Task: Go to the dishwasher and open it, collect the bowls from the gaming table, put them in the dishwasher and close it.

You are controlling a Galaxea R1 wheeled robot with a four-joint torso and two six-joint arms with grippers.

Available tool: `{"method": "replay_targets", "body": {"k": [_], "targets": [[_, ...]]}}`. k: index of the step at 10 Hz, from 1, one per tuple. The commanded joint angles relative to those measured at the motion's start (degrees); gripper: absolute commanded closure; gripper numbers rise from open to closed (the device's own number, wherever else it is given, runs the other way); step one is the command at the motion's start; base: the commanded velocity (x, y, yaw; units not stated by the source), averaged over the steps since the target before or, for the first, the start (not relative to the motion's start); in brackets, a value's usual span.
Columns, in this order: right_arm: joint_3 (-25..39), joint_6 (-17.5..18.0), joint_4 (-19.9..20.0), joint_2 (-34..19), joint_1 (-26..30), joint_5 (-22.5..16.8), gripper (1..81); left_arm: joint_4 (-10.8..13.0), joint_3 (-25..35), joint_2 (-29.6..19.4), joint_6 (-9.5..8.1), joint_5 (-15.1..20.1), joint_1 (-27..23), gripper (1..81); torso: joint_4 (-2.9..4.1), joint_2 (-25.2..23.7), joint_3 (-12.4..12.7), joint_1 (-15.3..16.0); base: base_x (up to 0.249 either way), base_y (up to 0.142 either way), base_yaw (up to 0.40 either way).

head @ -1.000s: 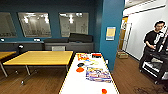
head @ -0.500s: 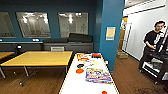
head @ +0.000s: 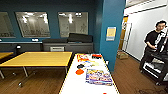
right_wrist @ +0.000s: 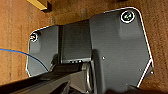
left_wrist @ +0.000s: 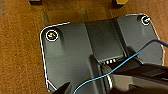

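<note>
A long table (head: 75,85) lies ahead, a wooden table (head: 37,59) to its left, a person (head: 153,47) far right.

Teal wall (head: 110,15), yellow table (head: 37,58), white table (head: 77,83), perhaps colourful magazines (head: 98,76)

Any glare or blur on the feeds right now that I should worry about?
Head view: soft all over, ceiling lights mirrored as bright streaks in the wall windows, the items on the white table smeared into colour patches, the person at the right edge blurred. Left wrist and right wrist views: evenly lit brown floor, grainy, no glare.
</note>
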Motion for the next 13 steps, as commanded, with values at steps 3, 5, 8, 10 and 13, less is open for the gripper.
{"method": "replay_targets", "body": {"k": [3,5,8,10,13], "targets": [[13.5,0.2,0.4,-8.4,1.5,-0.6,1.0,-0.4,0.0,-0.1,0.25,2.0,-2.2,1.0,0.0,0.0,0.0,0.0,0.0,0.0,0.0],[29.7,1.6,1.4,-20.0,0.7,3.5,1.0,-0.3,0.2,-0.1,0.24,-0.1,-1.9,1.0,0.0,0.0,0.0,0.0,0.0,0.0,0.0],[53.9,5.0,1.6,-40.0,1.2,6.4,1.0,0.1,0.2,0.1,0.07,-0.2,-1.9,1.0,0.0,0.0,0.0,0.0,0.0,0.0,0.0],[62.5,5.3,2.0,-47.8,1.0,9.6,1.0,0.2,0.2,0.1,0.07,-0.2,-1.9,1.0,0.0,0.0,0.0,0.0,0.0,0.0,0.0],[76.6,5.2,2.2,-61.1,2.1,14.5,1.0,0.3,0.2,0.1,0.07,-0.2,-2.3,1.0,0.0,0.0,-2.8,0.0,0.0,0.0,0.0]]}}
